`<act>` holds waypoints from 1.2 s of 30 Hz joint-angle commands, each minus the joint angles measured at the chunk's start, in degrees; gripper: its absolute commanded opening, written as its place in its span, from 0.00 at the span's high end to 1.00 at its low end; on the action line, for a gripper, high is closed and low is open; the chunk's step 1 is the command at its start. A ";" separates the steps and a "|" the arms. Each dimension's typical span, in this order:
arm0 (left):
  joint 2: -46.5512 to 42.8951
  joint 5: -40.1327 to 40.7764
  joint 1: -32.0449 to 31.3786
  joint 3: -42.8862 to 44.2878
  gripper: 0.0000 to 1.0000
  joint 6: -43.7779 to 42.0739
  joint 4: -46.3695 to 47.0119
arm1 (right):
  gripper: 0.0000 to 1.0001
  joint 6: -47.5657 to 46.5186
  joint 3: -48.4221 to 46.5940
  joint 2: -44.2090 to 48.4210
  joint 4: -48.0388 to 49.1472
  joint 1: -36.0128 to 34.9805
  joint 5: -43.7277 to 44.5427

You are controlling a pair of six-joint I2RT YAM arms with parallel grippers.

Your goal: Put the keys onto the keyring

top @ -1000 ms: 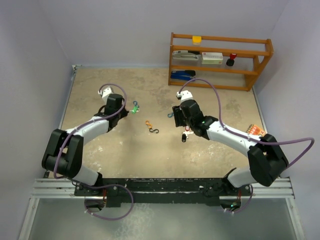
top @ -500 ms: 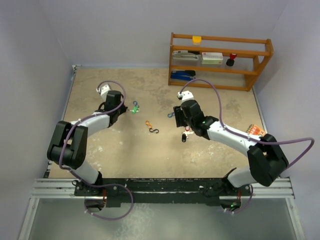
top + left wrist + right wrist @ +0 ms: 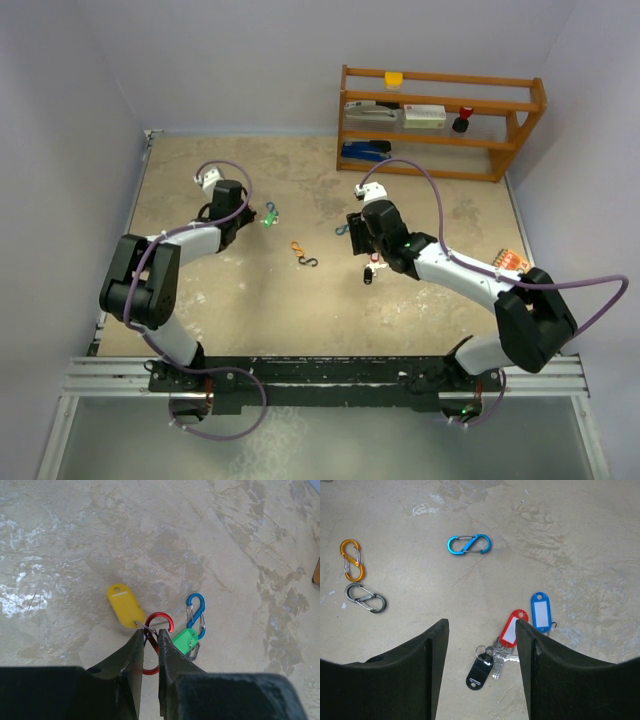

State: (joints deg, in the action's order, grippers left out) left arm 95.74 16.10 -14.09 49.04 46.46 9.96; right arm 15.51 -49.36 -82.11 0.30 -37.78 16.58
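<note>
Over mottled beige tabletop [image 3: 280, 310], hold steady left gripper [image 3: 150, 637], pinched narrow on red clip [image 3: 167, 620] by yellow tag [image 3: 125, 609]. Drop half-open right gripper [image 3: 481, 625] squarely over red-tagged key [image 3: 511, 628] beside black fob [image 3: 479, 672]; close on one tag only.

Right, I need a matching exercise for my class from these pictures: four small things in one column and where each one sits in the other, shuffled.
Things:
1. red clip
2. black fob
3. orange clip
4. green tag

Places:
A. beside the grey clip
B. next to the red tag
C. beside the blue clip
D. between the left gripper's fingers

Pairs: 1-D, 2-B, 3-A, 4-C.
</note>
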 commanded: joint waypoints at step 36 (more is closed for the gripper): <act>-12.26 -0.31 -4.16 0.07 0.43 -4.61 -8.00 | 0.38 2.33 -6.70 -4.98 -7.29 1.53 1.67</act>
State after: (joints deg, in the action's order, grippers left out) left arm 86.72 13.82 -13.82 47.05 45.80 7.86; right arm 16.43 -51.31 -84.49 -3.11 -37.01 16.03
